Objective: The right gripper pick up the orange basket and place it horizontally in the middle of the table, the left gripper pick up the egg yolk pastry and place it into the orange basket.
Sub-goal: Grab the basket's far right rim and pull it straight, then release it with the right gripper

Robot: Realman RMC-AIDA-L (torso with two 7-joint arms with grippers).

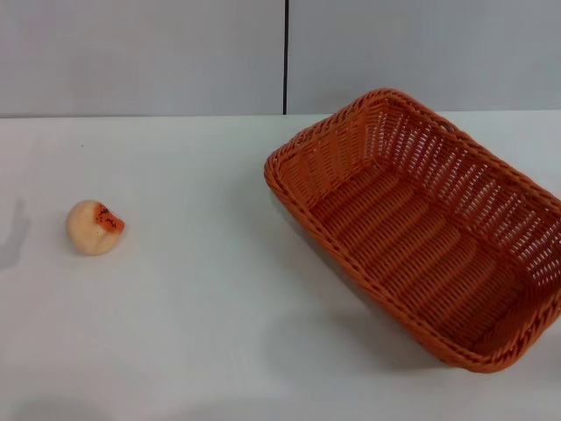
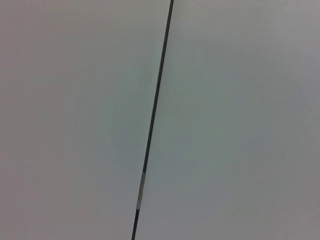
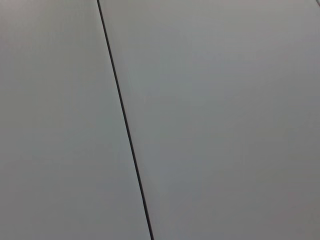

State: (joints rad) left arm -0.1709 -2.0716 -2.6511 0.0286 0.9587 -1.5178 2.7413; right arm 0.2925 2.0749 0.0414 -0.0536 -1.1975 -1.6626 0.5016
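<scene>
Basket work comes first. The orange basket (image 1: 421, 230) lies on the table (image 1: 219, 333) at the right of the frame, turned diagonally, one corner toward the upper centre and the far end running off toward the lower right edge. The egg yolk pastry (image 1: 95, 227) sits alone at the left, well apart from it. Neither gripper appears in any view; both wrist cameras show only grey wall (image 2: 75, 120) with a dark seam, so whether their fingers are apart or together cannot be told. For a good pickup, the right gripper should probably come down over the braided rim of a long side, pinch the wall firmly, lift just clear, rotate the basket square to the table edge and set it at centre, keeping away from the pastry.
</scene>
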